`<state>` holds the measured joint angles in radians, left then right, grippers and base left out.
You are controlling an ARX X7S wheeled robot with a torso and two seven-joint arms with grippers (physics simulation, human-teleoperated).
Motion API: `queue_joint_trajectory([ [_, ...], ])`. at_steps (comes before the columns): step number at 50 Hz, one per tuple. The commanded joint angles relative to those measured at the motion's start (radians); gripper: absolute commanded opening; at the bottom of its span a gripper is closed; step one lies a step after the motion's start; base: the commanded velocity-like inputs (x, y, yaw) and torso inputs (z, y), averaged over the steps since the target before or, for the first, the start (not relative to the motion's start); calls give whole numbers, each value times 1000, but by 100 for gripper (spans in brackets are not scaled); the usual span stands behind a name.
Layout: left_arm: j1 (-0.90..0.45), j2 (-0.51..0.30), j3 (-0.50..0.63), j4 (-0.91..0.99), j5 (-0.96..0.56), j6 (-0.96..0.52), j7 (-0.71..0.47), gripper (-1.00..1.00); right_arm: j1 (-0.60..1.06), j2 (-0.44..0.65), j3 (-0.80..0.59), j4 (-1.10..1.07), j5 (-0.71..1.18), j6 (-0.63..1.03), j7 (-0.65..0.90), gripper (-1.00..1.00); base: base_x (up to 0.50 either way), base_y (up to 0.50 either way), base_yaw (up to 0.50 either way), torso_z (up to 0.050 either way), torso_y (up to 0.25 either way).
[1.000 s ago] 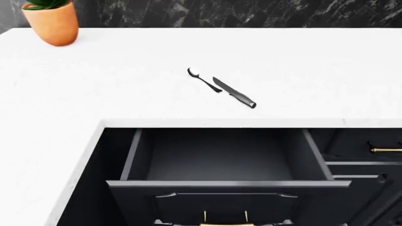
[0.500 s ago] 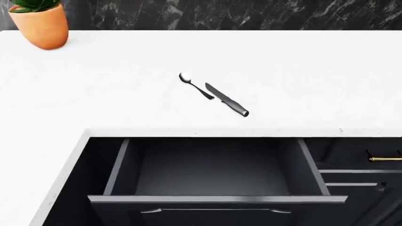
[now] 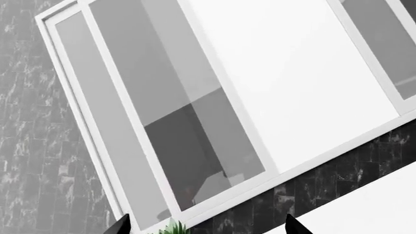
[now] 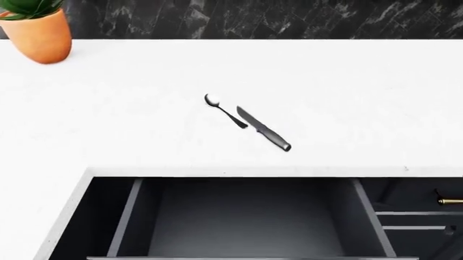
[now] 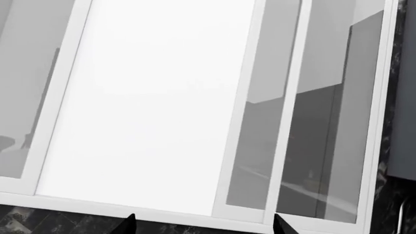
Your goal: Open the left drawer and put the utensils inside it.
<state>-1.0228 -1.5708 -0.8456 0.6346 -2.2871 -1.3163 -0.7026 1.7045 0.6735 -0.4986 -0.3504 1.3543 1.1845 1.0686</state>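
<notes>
Left wrist view
Left gripper (image 3: 205, 225): only two black finger tips show at the picture's edge. They are spread wide apart and hold nothing.
What it looks at: a big white-framed window (image 3: 215, 97) in a dark marble tile wall (image 3: 39, 161).
Plant: a bit of green leaf (image 3: 173, 227) peeks in between the tips.
Writing: none that can be read.

Head view
Left drawer: the wide dark navy-black drawer with the dark grey inside (image 4: 246, 222) is pulled open, under the front edge of the white stone counter (image 4: 361, 97).
Spoon: the small silver spoon with a thin dark handle (image 4: 225, 111) lies on the counter, near the middle.
Knife: the dark-handled knife with a grey pointed blade (image 4: 263, 129) lies just beside the spoon. I cannot tell if they touch. Both are outside the drawer.
Pot: an orange clay pot with a green plant (image 4: 36, 32) stands in the far left corner.
Other handle: a brass bar (image 4: 450, 201) shows on the right.
Arms: none seen here.

Right wrist view
Right gripper (image 5: 203, 224): two black tips, spread apart, holding nothing.
What it looks at: the white-framed window (image 5: 162, 97).
</notes>
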Motion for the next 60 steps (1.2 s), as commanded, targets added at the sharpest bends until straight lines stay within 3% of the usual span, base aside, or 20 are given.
queue_joint_trajectory([
  [1, -5, 0, 0, -2, 2, -4, 1, 100, 3, 1, -9, -1, 1, 4, -3, 100, 160, 0, 0, 0, 0],
  [54, -17, 0, 6, 0, 15, -7, 14, 100, -19, 20, -13, 2, 5, -12, 19, 100, 133, 0, 0, 0, 0],
  [60, -20, 0, 6, -2, 15, -9, 16, 100, -8, 4, -65, 95, 83, 105, 86, 100, 0, 0, 0, 0, 0],
])
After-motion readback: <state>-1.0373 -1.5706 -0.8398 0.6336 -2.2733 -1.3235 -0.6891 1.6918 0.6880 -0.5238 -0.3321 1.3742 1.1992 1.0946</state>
